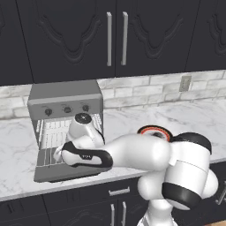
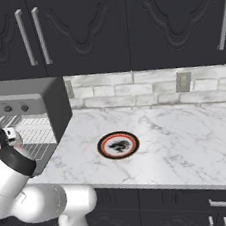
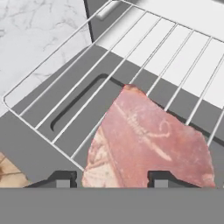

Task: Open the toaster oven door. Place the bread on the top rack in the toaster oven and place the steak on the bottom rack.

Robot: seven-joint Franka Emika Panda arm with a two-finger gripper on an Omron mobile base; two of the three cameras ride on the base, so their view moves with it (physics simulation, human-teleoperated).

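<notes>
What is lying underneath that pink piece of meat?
The steak lies on a wire rack pulled out over the open toaster oven door. The meat covers the bars directly beneath it. The gripper hangs open just above.

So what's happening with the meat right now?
Tool jaws apart over steak. Steak lying on pulled-out wire rack above open door. Nothing blocking.

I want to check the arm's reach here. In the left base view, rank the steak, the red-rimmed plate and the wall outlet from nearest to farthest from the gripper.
1. Steak: right at the gripper, on a pulled-out wire rack of the toaster oven.
2. Plate: on the counter, to the oven's right.
3. Outlet: on the back wall, far right.
</notes>
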